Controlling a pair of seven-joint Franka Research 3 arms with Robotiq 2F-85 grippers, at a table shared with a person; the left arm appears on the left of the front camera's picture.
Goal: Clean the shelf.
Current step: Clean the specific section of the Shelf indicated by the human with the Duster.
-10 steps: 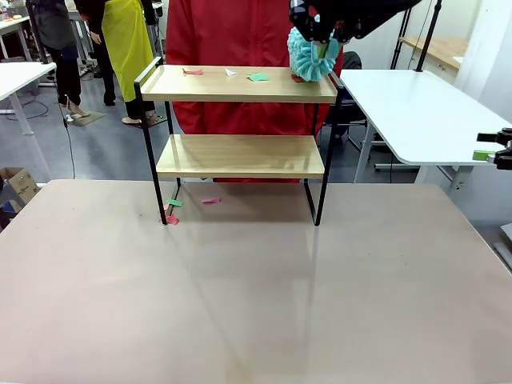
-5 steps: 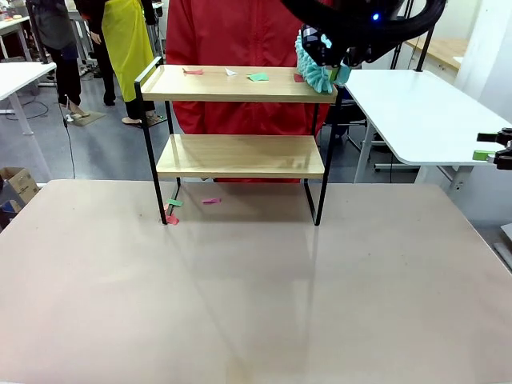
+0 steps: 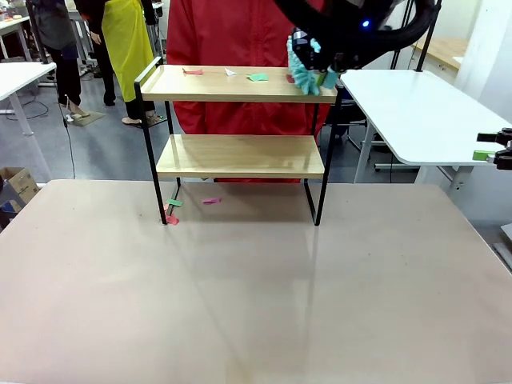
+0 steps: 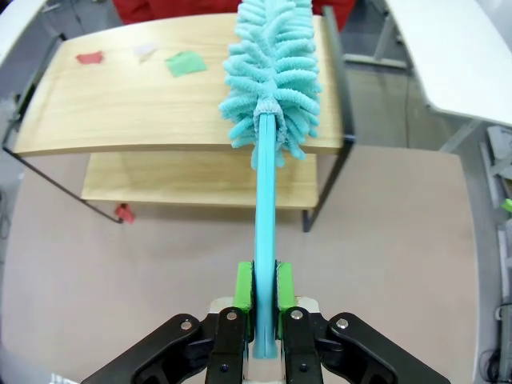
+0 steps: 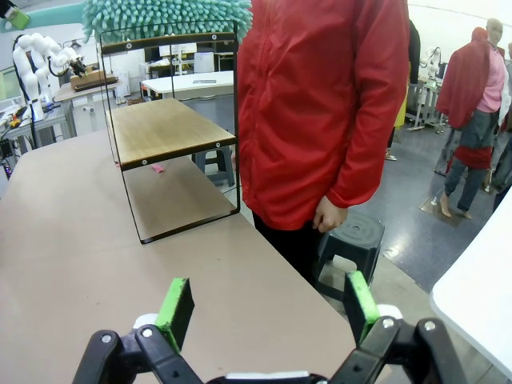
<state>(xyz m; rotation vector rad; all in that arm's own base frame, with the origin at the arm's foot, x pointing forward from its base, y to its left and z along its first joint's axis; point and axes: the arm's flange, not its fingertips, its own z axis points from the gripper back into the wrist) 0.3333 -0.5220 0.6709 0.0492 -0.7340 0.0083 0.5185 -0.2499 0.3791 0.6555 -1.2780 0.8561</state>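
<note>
Left gripper (image 4: 265,290) clamped on the duster (image 4: 270,80), I'd keep its head flat and sweep left along the shelf (image 4: 120,120) toward the scraps (image 4: 186,63).

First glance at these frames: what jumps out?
A fluffy turquoise duster, clamped in the left pincer, sits at the right end of the shelf, over its top board. Coloured paper scraps dot that board, and a person in a red jacket stands right behind.
</note>
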